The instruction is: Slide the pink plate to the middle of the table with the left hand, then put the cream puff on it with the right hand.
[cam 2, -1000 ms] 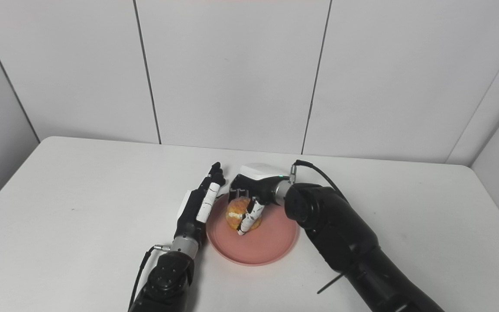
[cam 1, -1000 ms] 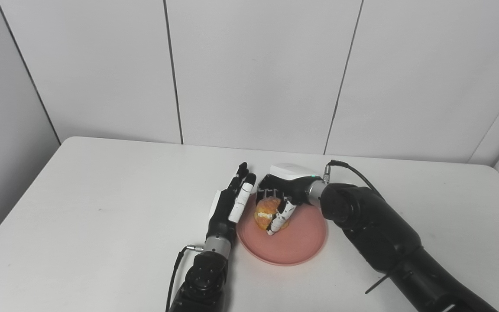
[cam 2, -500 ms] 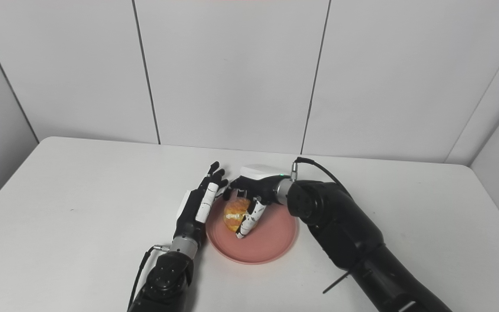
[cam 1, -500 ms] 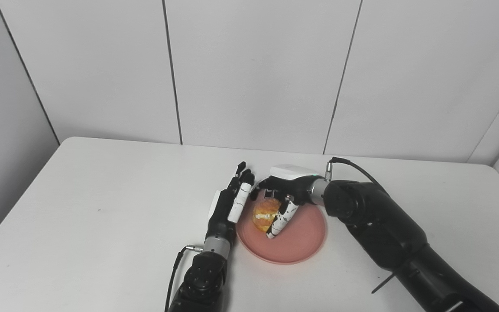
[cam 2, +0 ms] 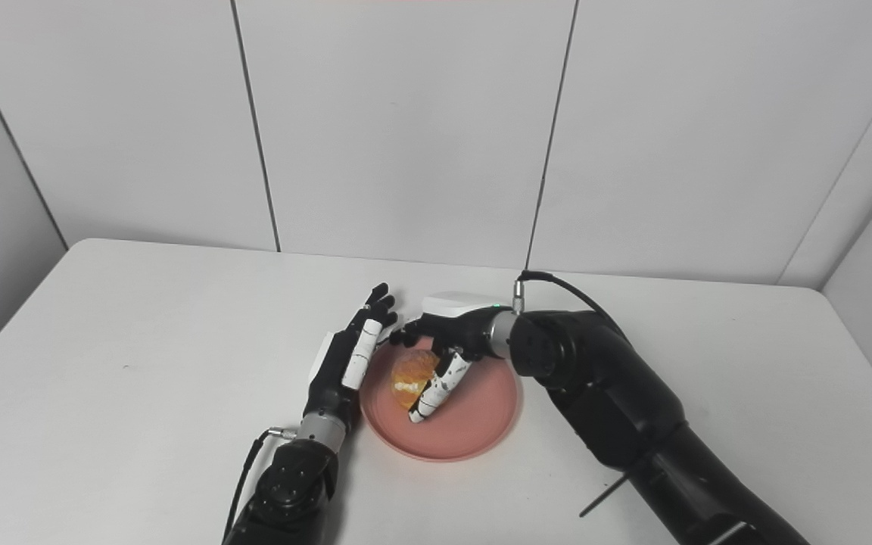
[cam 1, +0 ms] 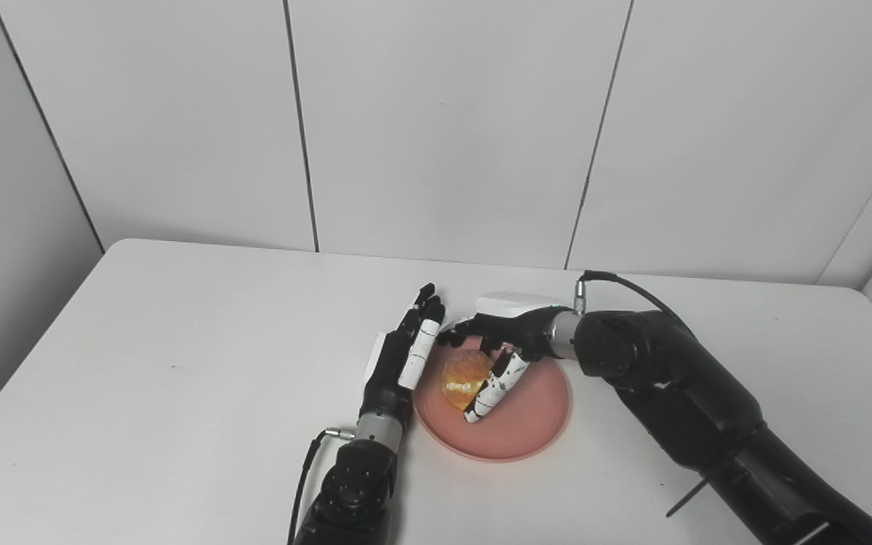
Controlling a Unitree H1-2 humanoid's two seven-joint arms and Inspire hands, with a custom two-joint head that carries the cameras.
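The pink plate (cam 1: 530, 424) lies near the middle of the white table (cam 1: 179, 378). A golden cream puff (cam 1: 462, 376) rests on the plate's left part. My right hand (cam 1: 508, 337) hovers just behind and above the puff, open, its fingers stretched out to the left. Its white-banded thumb (cam 1: 493, 387) lies against the puff's right side. My left hand (cam 1: 398, 359) stands on edge along the plate's left rim, open, fingers straight and pointing away from me. It holds nothing.
The table's back edge meets a grey panelled wall (cam 1: 443, 129). A cable (cam 1: 629, 291) loops from my right wrist. Nothing else stands on the table in these views.
My right hand's fingers have spread away from the cream puff, which has settled lower onto the plate. The right forearm has swung a little to the right. The left hand has stayed put.
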